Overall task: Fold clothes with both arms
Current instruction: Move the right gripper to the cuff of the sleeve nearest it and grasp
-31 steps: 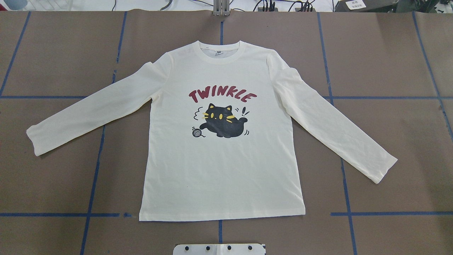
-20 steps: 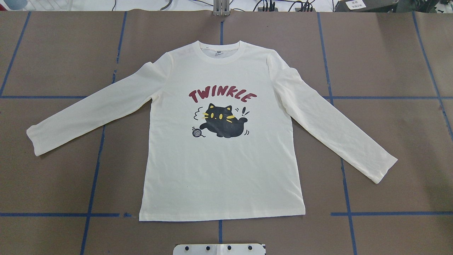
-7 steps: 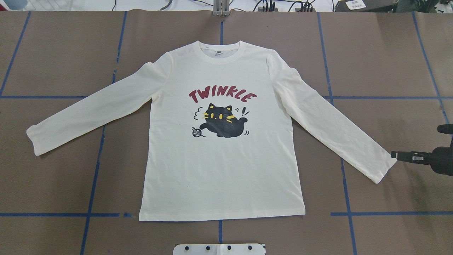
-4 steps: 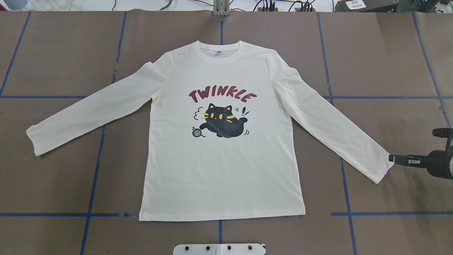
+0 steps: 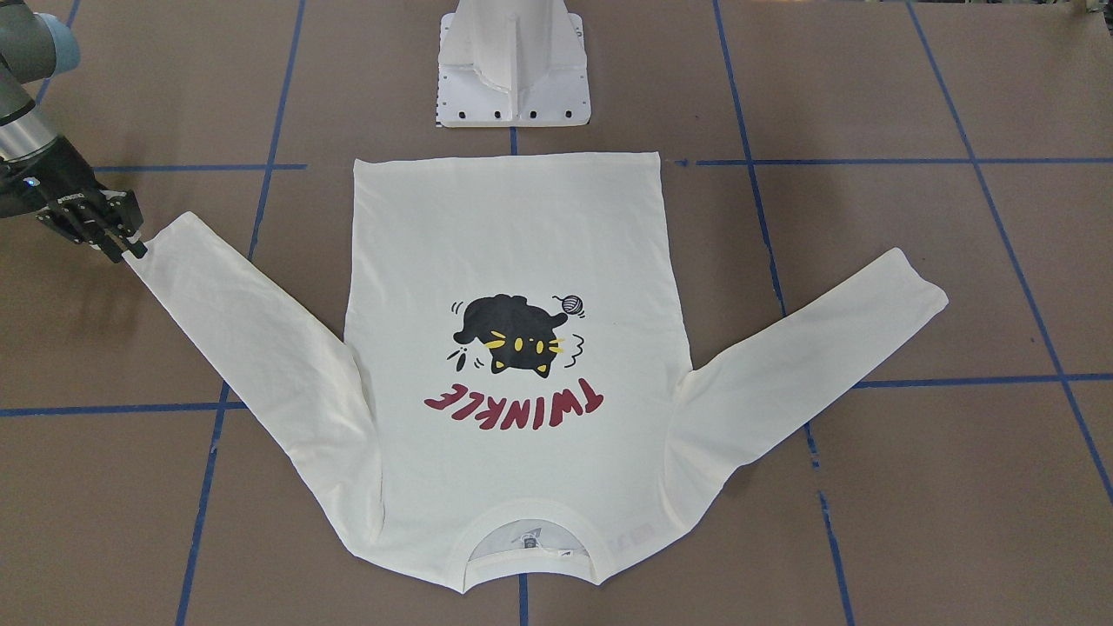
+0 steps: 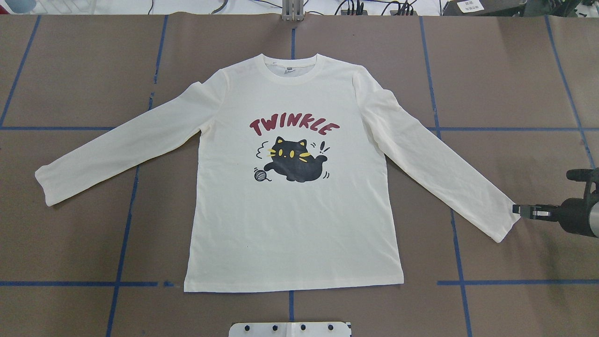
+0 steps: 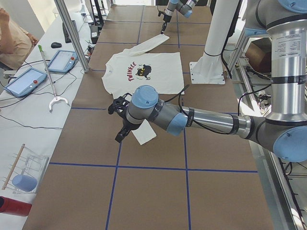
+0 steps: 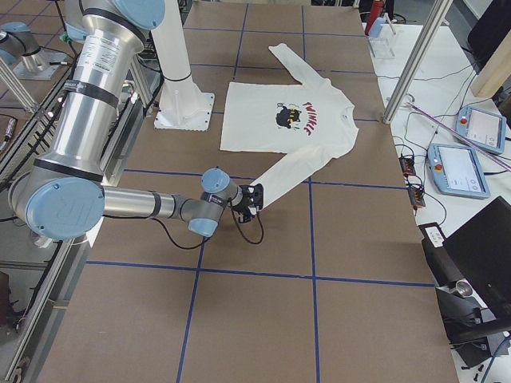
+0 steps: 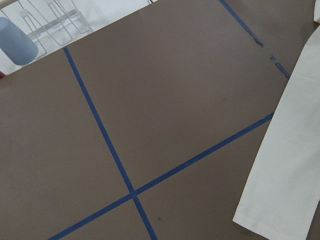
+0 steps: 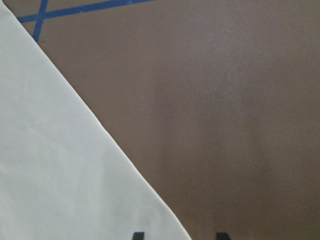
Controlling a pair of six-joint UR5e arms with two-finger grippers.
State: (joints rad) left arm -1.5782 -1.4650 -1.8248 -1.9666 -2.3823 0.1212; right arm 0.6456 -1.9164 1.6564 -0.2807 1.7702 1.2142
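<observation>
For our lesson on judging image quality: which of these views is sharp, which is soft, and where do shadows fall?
Overhead view: even light, no glare, the T-shirt print crisp. Front-facing view: a soft shadow on the table cover beside the right gripper. Right wrist view: very close and soft, the sleeve edge slightly blurred. Exterior left view: wide-angle, the near left arm looms large.

Cream long-sleeved T-shirt lies flat on the brown desk, print up: black cat, red TWINKLE. Hem toward the white base pedestal, collar away from it, sleeves spread. Grey-silver jointed right arm is low, its black two-finger tool at the right cuff, fingertips apart. Grey-silver left arm is above the desk away from the left cuff, left tool pointing down, grip unclear.
</observation>
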